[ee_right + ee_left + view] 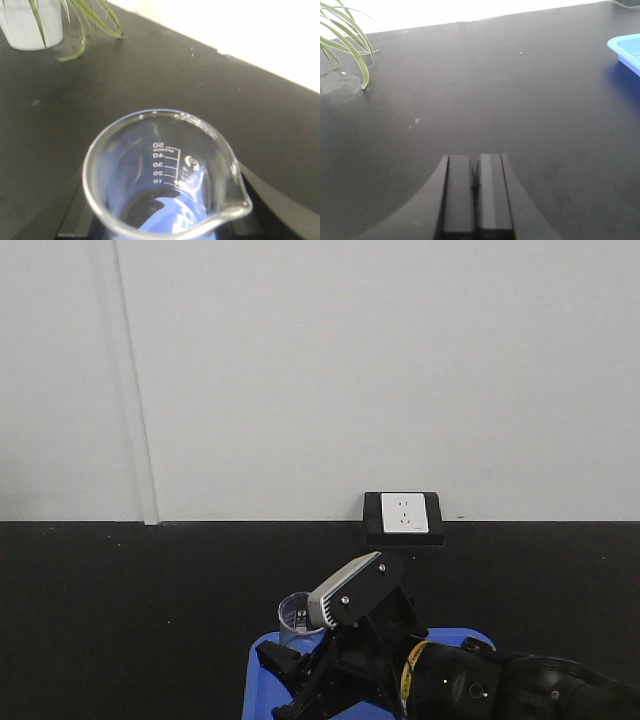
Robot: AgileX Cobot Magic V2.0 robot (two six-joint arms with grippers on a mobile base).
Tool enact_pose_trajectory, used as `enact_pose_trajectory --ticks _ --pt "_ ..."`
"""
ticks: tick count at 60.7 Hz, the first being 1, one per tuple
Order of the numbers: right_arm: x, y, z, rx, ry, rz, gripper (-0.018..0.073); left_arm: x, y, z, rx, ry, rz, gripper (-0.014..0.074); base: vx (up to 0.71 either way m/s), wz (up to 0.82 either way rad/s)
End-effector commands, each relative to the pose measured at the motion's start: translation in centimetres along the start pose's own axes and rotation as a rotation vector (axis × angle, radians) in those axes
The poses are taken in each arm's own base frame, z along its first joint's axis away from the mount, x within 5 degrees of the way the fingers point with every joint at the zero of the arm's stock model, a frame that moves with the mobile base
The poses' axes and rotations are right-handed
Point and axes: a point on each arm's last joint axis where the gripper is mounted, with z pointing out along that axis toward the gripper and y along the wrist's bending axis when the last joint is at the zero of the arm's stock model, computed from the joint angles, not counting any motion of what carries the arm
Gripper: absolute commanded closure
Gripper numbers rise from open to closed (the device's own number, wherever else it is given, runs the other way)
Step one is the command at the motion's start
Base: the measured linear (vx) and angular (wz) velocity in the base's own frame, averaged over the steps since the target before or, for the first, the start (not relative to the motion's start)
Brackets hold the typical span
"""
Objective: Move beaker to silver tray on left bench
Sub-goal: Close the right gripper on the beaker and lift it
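Between the fingers of the right gripper (162,227) the beaker (160,170) is sitting upright, apparently being clamped above the blue tray (262,660), while the left gripper (476,195), pinched closed and empty, is hovering over black tabletop (495,90).

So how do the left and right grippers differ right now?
1. The left gripper's jaws are pressed together with nothing between them. The right gripper's jaws stand apart on either side of the small clear glass beaker, though a firm clamp can't be confirmed.
2. The left gripper is above the matte black bench top; the right gripper is over the bright blue plastic tray.
Shared: both have dark jaws.
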Motion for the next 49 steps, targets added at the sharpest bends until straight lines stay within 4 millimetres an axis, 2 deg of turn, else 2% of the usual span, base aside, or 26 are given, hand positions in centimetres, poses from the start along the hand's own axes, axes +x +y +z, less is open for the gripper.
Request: enact_pose_trajectory --ticks 1,14,49 --pt "-3.6 0.5 -2.3 0.016 -0.105 0.008 0.0531 0.0 -0.1 0.2 0.005 -0.062 -0.003 0.0595 0.00 0.00" --pt "-4.9 0.5 -3.9 0.046 -0.127 -0.001 0.0529 -0.1 -0.1 0.1 0.005 -0.063 -0.003 0.0595 0.00 0.00" --pt "-4.8 0.5 -3.8 0.044 -0.125 -0.001 0.0529 -0.1 -0.1 0.1 0.005 -0.063 -0.003 0.0595 0.00 0.00"
